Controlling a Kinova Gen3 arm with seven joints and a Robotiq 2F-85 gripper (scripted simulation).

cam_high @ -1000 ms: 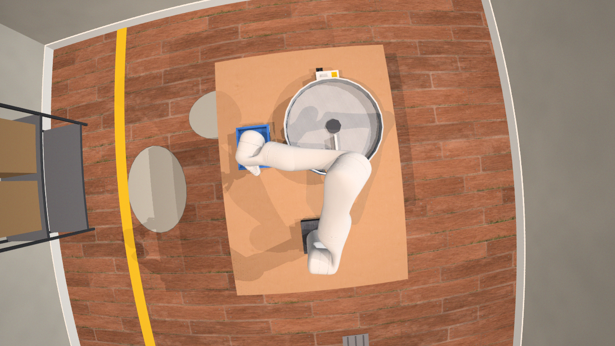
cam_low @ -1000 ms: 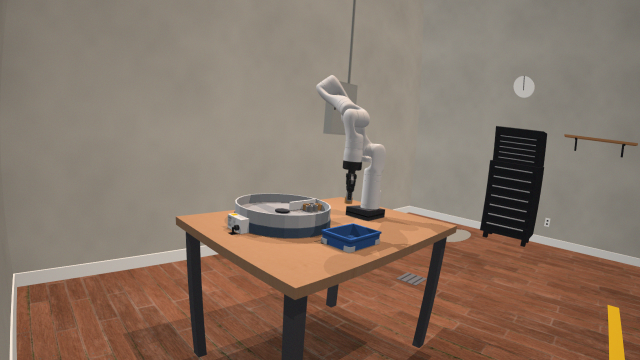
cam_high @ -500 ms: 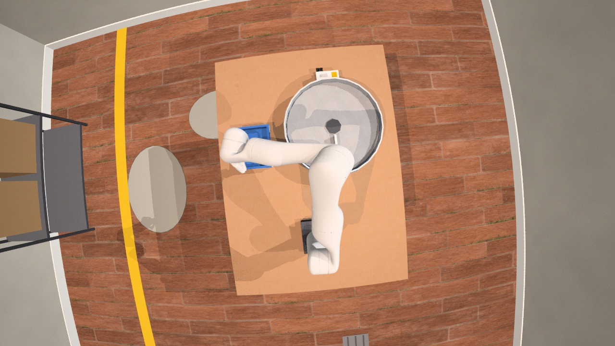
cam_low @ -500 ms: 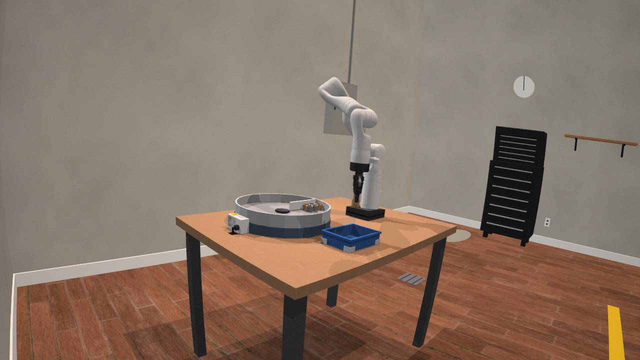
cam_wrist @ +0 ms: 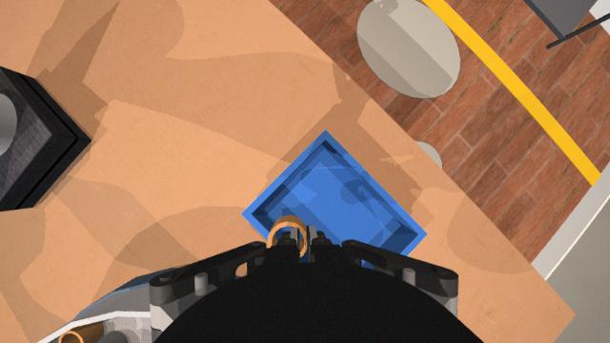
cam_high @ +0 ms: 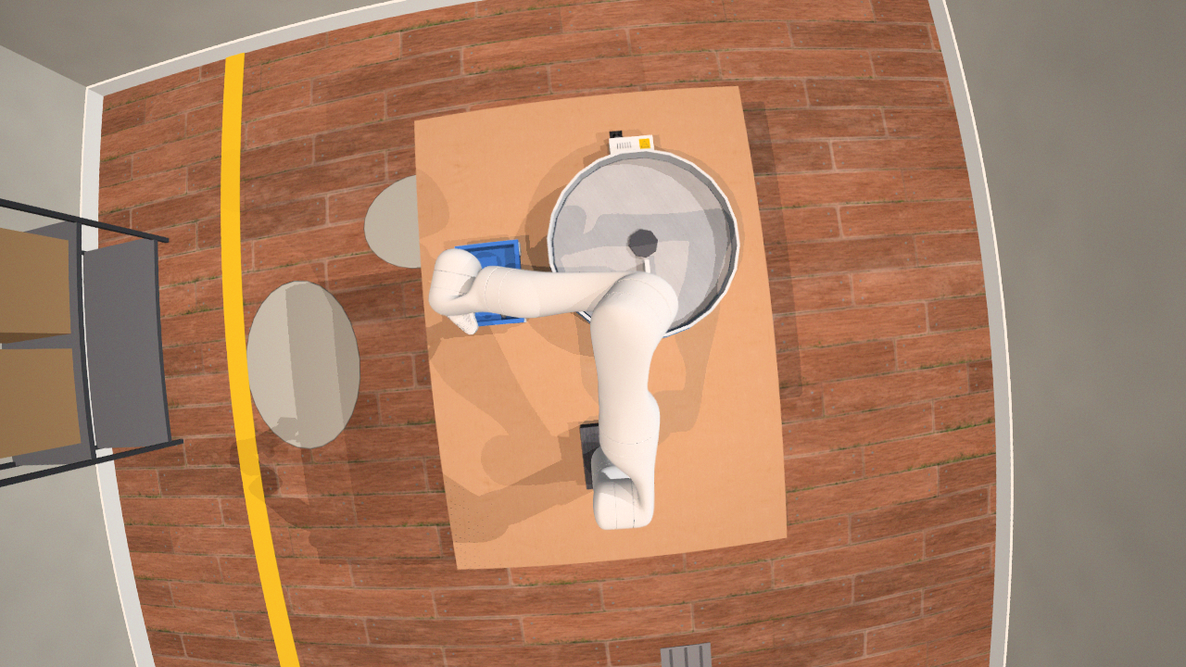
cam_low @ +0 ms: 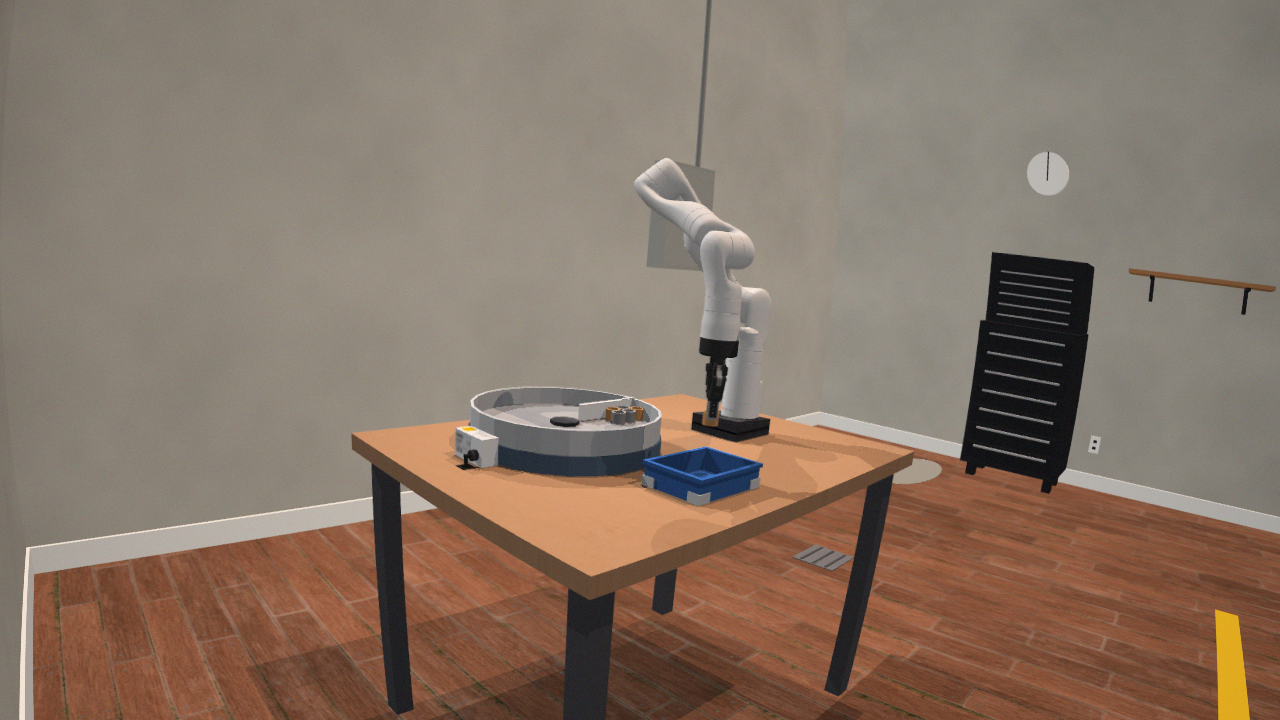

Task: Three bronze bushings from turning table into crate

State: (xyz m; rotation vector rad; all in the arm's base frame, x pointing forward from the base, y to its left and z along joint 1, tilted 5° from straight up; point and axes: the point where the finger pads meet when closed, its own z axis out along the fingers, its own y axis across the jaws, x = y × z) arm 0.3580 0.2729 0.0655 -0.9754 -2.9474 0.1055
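My gripper (cam_wrist: 302,236) (cam_low: 713,404) is shut on a bronze bushing (cam_wrist: 286,219) (cam_low: 710,421), a thin-walled ring held by its wall. It hangs above the blue crate (cam_wrist: 329,191) (cam_low: 680,484) (cam_high: 498,248), over the crate's edge nearest the turning table. The crate looks empty. In the overhead view the arm hides the gripper. The round grey turning table (cam_high: 642,207) (cam_low: 563,420) carries a small cluster of bushings (cam_low: 624,412) beside its white divider. One bronze bushing (cam_wrist: 71,336) and a grey one (cam_wrist: 114,337) show at the bottom left of the wrist view.
The arm's black base (cam_low: 729,425) (cam_wrist: 29,143) (cam_high: 590,452) stands on the wooden table behind the crate. A white control box (cam_low: 476,443) (cam_high: 632,143) sits against the turning table's far side. The table edge runs close past the crate.
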